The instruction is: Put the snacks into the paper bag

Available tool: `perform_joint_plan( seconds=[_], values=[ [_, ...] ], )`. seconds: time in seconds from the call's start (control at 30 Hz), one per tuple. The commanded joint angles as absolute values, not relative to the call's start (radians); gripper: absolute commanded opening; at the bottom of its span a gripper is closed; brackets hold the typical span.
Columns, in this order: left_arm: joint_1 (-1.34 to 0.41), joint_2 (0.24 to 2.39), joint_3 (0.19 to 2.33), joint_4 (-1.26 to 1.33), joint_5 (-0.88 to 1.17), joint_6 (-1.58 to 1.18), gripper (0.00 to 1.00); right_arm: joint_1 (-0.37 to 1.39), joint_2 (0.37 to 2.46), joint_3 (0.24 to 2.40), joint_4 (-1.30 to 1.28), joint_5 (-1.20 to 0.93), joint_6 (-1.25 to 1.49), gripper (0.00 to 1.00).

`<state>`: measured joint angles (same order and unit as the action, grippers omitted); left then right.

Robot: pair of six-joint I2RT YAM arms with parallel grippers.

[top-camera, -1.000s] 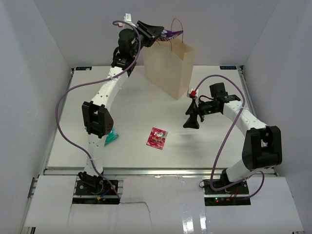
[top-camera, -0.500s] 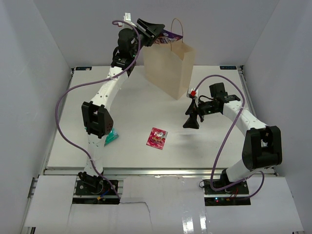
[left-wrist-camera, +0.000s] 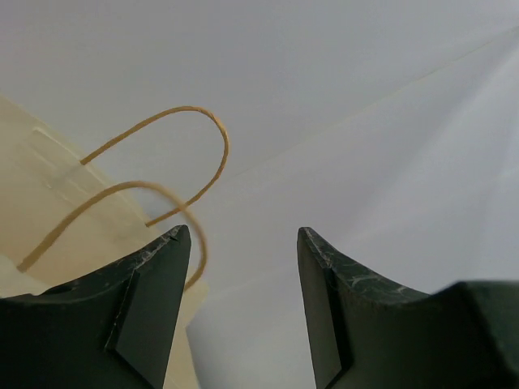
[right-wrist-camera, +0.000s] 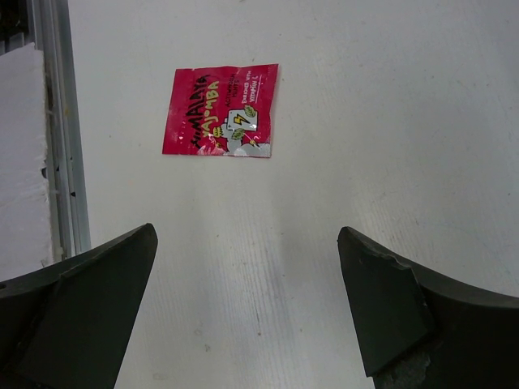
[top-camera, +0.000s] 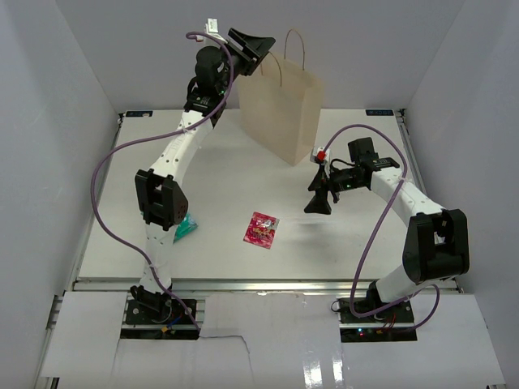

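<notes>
Purple-and-white pack is gone from the left claw since a second ago, likely dropped into the paper bag; the claw sits over the bag mouth, jaws apart, empty. Red-pink sachet lies flat on the desk, near-left of the wide-open, empty right claw, long axis parallel to its finger line. Right arm is nearer.

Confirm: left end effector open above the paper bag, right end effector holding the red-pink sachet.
Wrong on one point: the right wrist view shows the right end effector open and empty, the red-pink sachet lying on the table. The rest holds.
</notes>
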<state>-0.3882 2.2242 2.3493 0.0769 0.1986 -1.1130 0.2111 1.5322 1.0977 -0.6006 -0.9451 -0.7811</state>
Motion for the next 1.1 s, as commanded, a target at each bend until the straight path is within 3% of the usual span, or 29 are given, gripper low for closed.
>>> perform_joint_plan(
  seconds=[0.0,0.13,0.2,0.37,0.43,0.6,0.7,0.77,0.9,1.07],
  values=[
    [-0.393,2.097,2.379,0.054,0.204,-1.031,0.66,0.222,1.511,1.124,-0.641,-0.977,-0.859,0.98],
    [-0.391,2.027,2.356,0.006,0.190,-0.902,0.67,0.261,1.528,1.166,-0.832,-1.035,-1.081,0.97],
    [-0.390,1.964,2.318,-0.029,0.170,-0.814,0.68,0.284,1.532,1.184,-0.888,-1.045,-1.214,0.90],
    [-0.390,1.820,2.223,-0.172,0.080,-0.602,0.71,0.388,1.571,1.204,-1.076,-1.045,-1.524,0.90],
    [-0.390,1.713,2.114,-0.231,0.015,-0.508,0.73,0.426,1.589,1.200,-1.124,-1.062,-1.708,0.90],
    [-0.384,1.427,1.768,-0.271,-0.158,-0.410,0.83,0.593,1.666,1.245,-1.091,-0.968,-1.752,0.90],
    [-0.377,1.257,1.546,-0.348,-0.267,-0.411,0.84,0.699,1.704,1.249,-0.889,-0.849,-1.593,0.90],
    [-0.376,1.143,1.465,-0.427,-0.302,-0.446,0.84,0.753,1.733,1.264,-0.666,-0.720,-1.323,0.92],
    [-0.376,0.965,1.281,-0.558,-0.374,-0.540,0.85,0.761,1.821,1.367,-0.487,-0.641,-0.950,0.98],
    [-0.376,0.766,1.079,-0.659,-0.417,-0.673,0.85,0.810,1.778,1.240,-0.318,-0.430,-0.622,0.97]
  ],
)
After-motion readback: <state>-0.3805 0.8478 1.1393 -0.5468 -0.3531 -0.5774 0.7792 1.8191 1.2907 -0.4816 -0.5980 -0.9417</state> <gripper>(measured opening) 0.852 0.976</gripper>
